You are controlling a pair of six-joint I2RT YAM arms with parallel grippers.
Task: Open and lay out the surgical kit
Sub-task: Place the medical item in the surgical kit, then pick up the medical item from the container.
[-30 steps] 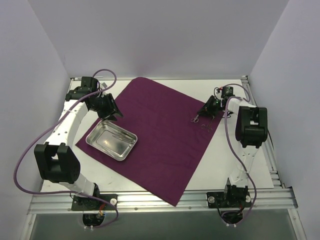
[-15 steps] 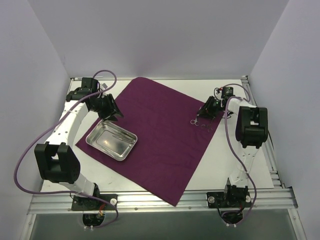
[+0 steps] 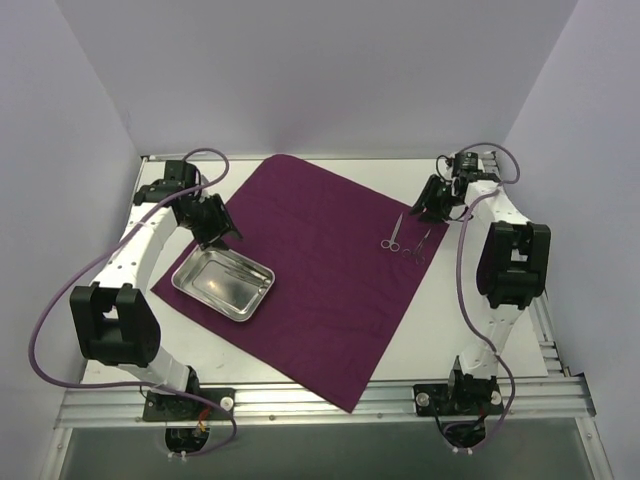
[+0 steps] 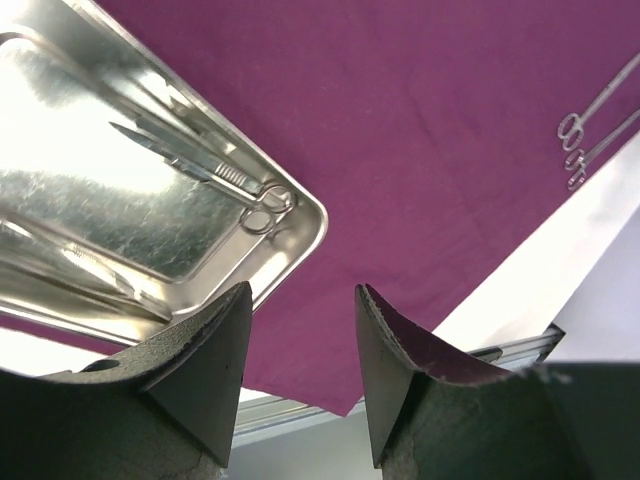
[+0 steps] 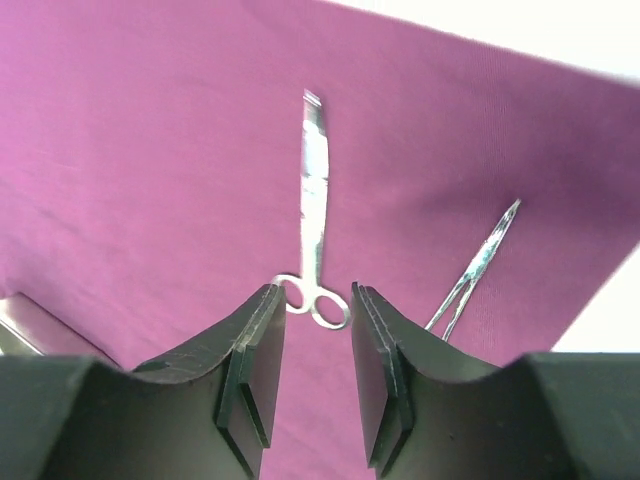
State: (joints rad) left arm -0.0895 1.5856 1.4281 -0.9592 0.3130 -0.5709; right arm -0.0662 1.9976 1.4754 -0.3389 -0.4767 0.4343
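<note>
The main risk sits in the steel tray (image 3: 188, 266), left of centre on the purple cloth wrap (image 3: 320, 270). The instruments in the tray (image 4: 200, 160) lie flat with their rings tucked into a corner, so the left tool (image 4: 300, 300), parted and empty above the rim, could slip off them or shove the tray and bunch the cloth. The right tool (image 5: 313, 295), also parted and holding nothing, hangs close over the scissors (image 5: 314, 200); a low sweep could knock them into the neighbouring forceps (image 5: 478, 262) or off the cloth's right edge onto the counter (image 3: 440, 320). The scissors run almost straight up the wrist frame, tips toward its top and rings nearest the tool. The forceps slant, tip toward the upper right.
</note>
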